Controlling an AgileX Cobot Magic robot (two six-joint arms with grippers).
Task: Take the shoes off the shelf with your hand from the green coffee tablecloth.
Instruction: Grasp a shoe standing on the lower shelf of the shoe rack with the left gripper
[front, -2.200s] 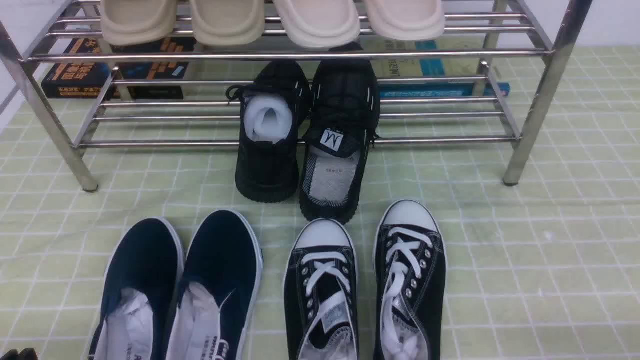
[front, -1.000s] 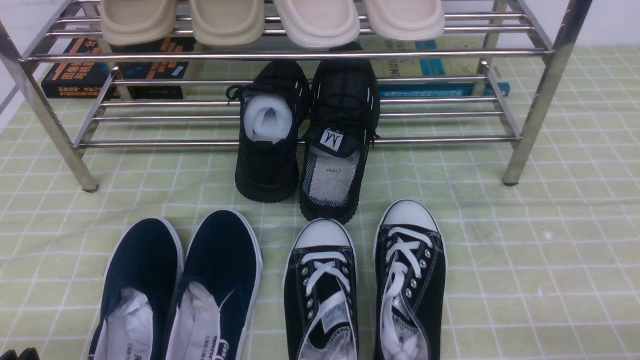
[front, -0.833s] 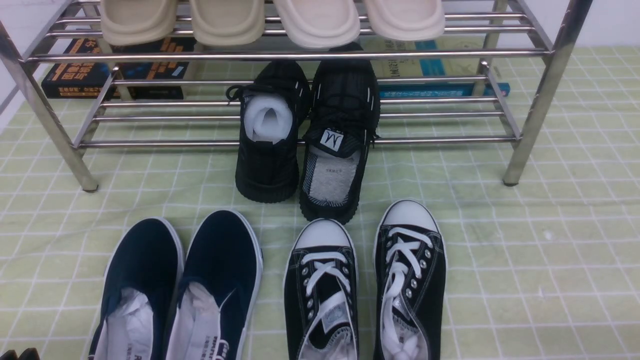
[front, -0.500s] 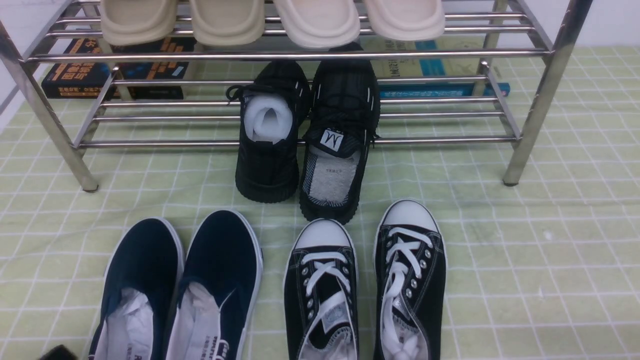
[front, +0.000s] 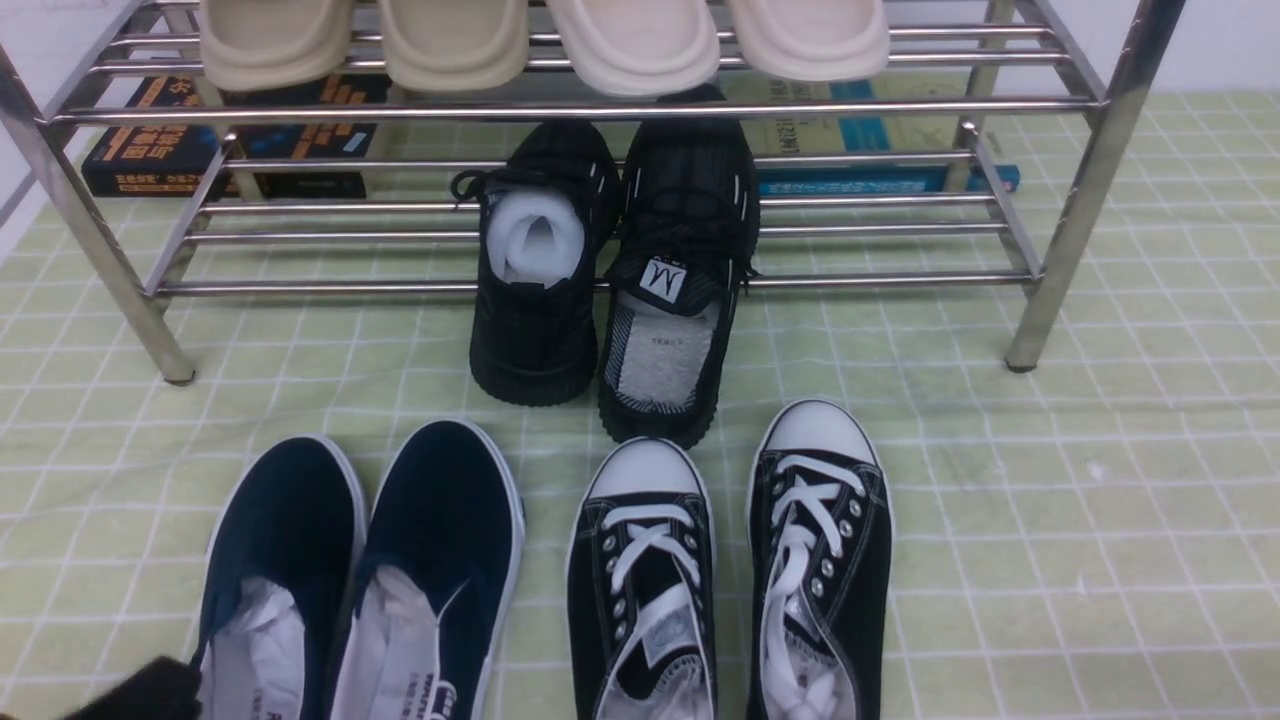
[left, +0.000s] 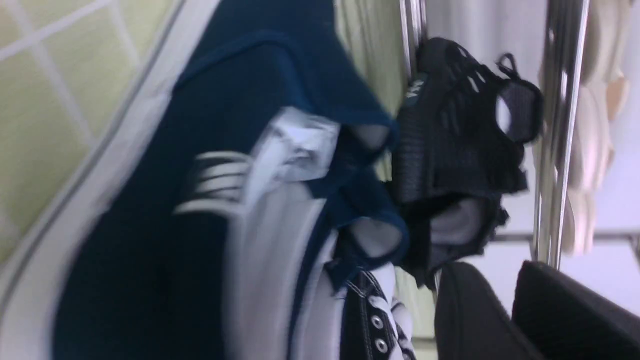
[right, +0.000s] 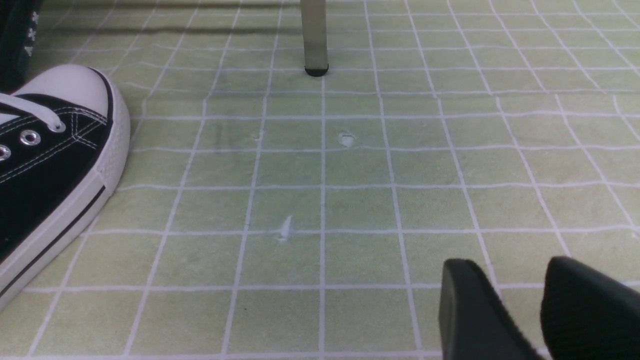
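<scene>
Bench, near edge to far edge.
My left pincer (left: 492, 275), jaws parted and empty, is hovering at the near-left corner over the navy slip-ons (front: 360, 560); my right pincer (right: 505, 267), also parted, is hanging over the green coffee tablecloth (front: 1050, 520) beside the canvas sneakers (front: 640, 580). Toward the far edge, the shoes (front: 540, 310) are sitting on the lower tier of the shelf (front: 900, 281).

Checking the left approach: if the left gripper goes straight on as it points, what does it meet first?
Likely the shoes, which sit in line beyond the left gripper in its wrist view; the navy slip-ons lie beside that line. Blurred, so depth is unsure.
</scene>
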